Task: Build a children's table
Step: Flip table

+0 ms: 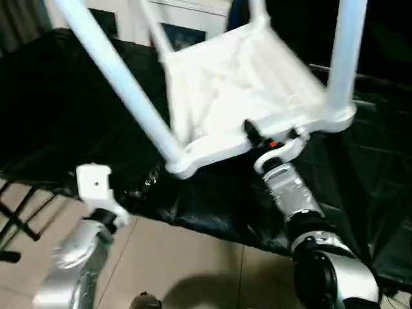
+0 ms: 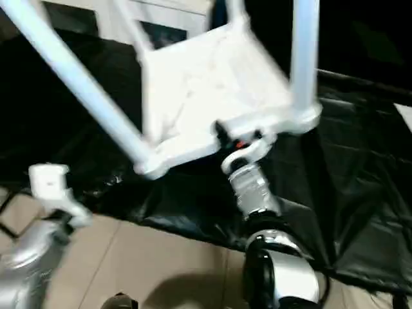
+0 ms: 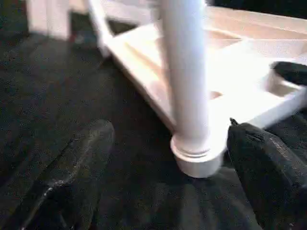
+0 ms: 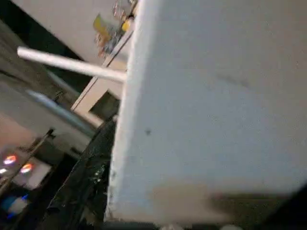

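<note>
The children's table (image 1: 238,84) is upside down, its near side held up off a black-covered surface, its ribbed underside up and its white legs rising from the corner sockets. My right gripper (image 1: 273,136) is shut on the top's near rim, one black finger on each face, between the near-left leg (image 1: 122,84) and the near-right leg (image 1: 344,51). In the left wrist view my left gripper (image 3: 168,191) stands open, its fingers (image 3: 72,177) wide apart. The base of the near-left leg (image 3: 187,96) and its socket (image 3: 196,160) sit just beyond them, untouched. My left forearm (image 1: 77,257) is low at the near left.
Black sheeting (image 1: 64,116) covers the work surface and hangs over its near edge. Beige floor tiles (image 1: 193,257) lie below it. A white cabinet (image 1: 187,19) stands behind the table. Dark folding supports (image 1: 16,219) show under the surface at the left.
</note>
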Available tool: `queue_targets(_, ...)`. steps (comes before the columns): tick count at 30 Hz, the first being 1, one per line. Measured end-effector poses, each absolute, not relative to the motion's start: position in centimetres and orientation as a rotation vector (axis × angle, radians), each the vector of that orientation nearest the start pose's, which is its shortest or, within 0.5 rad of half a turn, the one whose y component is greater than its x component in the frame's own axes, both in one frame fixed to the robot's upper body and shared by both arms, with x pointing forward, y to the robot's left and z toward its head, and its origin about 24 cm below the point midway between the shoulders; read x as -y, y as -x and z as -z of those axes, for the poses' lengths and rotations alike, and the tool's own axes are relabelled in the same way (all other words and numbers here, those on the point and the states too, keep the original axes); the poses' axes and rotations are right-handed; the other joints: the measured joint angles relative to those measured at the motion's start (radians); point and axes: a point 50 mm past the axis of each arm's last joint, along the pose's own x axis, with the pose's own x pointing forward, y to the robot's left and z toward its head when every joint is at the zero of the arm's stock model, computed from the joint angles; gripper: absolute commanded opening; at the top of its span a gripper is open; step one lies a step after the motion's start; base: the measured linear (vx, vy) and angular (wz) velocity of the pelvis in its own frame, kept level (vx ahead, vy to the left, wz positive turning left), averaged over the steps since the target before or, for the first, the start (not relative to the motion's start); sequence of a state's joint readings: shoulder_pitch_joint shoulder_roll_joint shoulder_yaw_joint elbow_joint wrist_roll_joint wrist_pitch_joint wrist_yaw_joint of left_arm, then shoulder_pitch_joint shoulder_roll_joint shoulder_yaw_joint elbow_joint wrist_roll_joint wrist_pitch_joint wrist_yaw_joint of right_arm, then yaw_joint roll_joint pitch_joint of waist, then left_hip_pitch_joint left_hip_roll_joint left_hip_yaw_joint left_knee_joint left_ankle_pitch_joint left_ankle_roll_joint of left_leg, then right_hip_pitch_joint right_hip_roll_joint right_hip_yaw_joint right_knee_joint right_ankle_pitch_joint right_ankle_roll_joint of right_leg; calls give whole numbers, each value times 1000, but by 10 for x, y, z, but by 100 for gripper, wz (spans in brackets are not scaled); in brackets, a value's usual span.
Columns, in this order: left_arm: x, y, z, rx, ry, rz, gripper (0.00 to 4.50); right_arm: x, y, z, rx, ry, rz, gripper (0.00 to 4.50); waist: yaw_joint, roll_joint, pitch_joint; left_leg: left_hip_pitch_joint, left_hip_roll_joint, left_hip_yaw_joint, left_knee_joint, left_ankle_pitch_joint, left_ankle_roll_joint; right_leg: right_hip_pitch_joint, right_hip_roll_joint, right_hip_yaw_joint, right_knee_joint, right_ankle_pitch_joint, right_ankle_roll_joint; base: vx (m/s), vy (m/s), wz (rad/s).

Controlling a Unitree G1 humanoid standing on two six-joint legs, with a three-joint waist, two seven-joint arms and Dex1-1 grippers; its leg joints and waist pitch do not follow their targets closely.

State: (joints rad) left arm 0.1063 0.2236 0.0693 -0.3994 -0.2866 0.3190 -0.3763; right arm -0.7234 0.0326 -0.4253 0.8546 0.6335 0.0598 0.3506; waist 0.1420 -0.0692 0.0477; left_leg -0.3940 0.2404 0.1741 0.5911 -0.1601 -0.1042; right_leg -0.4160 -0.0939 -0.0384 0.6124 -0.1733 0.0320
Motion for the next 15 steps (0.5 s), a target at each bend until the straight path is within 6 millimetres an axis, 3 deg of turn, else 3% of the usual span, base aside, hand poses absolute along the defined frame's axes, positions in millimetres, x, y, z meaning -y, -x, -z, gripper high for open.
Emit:
queue_targets(4, -163, -227, -94, -3, -39, 473, 450, 146, -367, -71, -11, -801, -144, 204, 0, 0, -1, 1, 0, 0, 0, 0, 0, 1, 0, 1, 3, -1, 3, 0, 0, 0)
queue_targets(9, -154, -237, -121, 112, -144, 561, 450, 156, -363, -92, 57, -594, -94, 204, -1, 4, -4, 9, -1, 0, 0, 0, -1, 6, 0, 3, 4, -3, 7, 0, 0, 0)
queue_targets(15, -149, -244, -149, 197, -207, 607, 450, 168, -357, -115, 153, -260, -36, 201, -12, -11, -11, 10, -1, -2, 0, 0, -1, 8, 1, 2, 4, -3, 8, 0, 0, 0)
